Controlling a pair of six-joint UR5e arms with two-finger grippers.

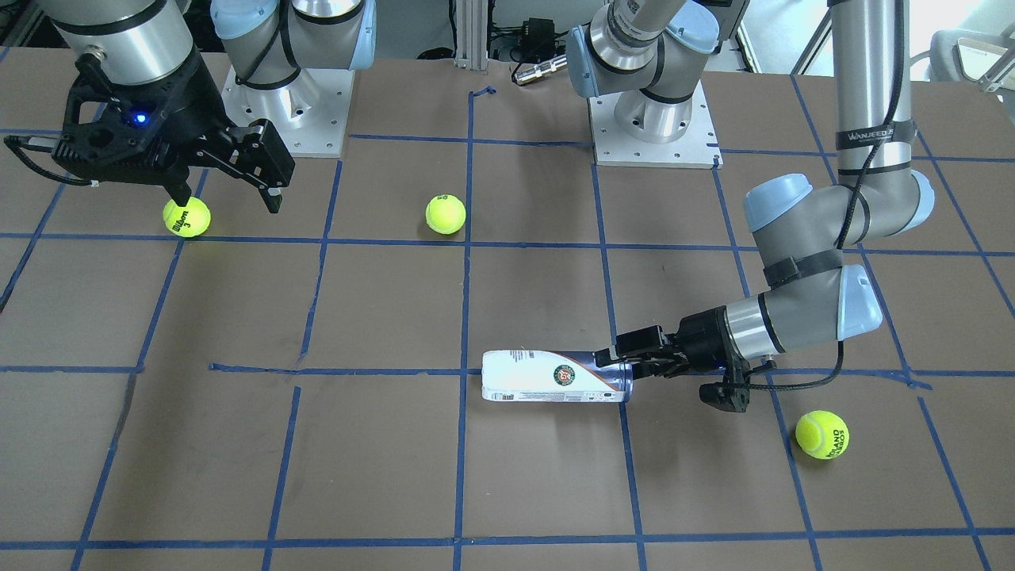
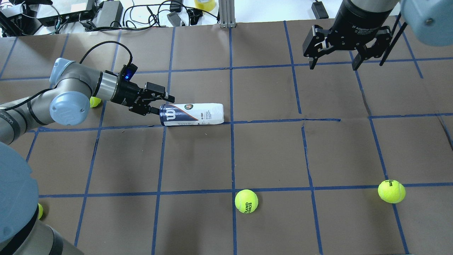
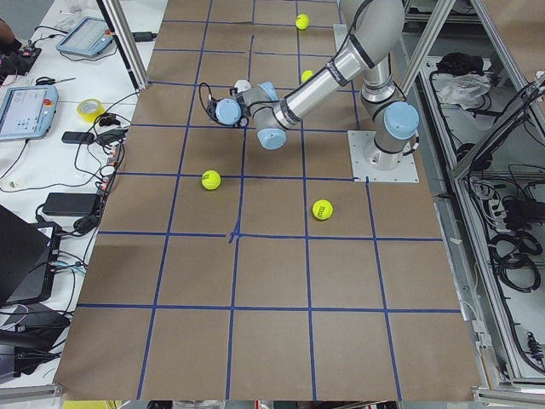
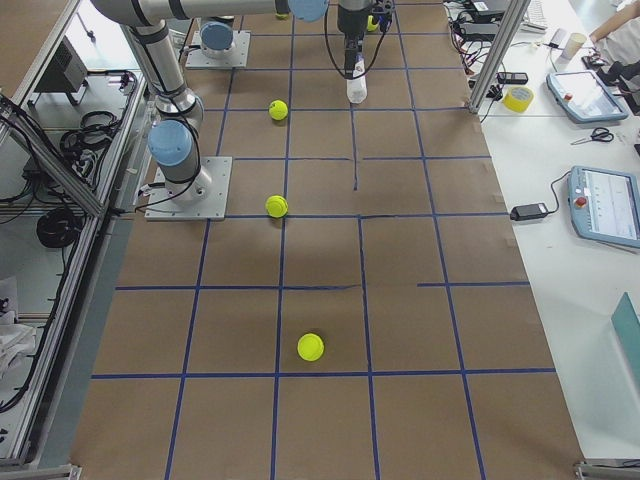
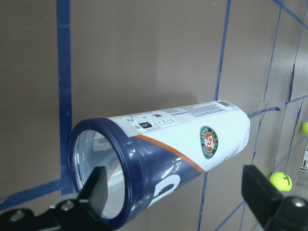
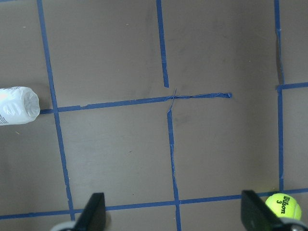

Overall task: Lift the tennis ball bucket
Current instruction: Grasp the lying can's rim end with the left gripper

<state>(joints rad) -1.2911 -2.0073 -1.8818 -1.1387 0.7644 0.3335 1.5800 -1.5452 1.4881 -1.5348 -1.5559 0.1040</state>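
Might knock the can rolling to the far edge (so round). Pinching nothing with the spread left gripper.

In the overhead view the left arm covers most of a tennis ball, and its near joint hides all but a sliver of a second ball. The right wrist view's left edge cuts off most of the tennis ball bucket.
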